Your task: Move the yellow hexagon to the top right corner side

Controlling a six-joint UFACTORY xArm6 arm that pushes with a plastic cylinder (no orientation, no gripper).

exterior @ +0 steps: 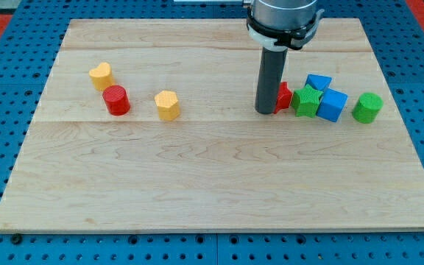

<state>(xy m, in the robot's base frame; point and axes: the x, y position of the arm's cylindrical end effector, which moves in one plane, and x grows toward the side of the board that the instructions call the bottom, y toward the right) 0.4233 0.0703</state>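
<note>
Nearest the camera, bare wooden board (212,191) is lying clear. Going left to right: yellow heart (101,75), red cylinder (115,100), then the yellow hexagon (167,105), sitting left of centre, untouched. I am carrying no claw, only my tip (265,112), resting against the red block (283,96) beside the green star (307,101), blue blocks (333,104) and green cylinder (367,107). I judge I am only approaching: next I should be circling to the hexagon's lower-left.

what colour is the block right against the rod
Red, touching my tip on the view's right, in the camera view.
</note>
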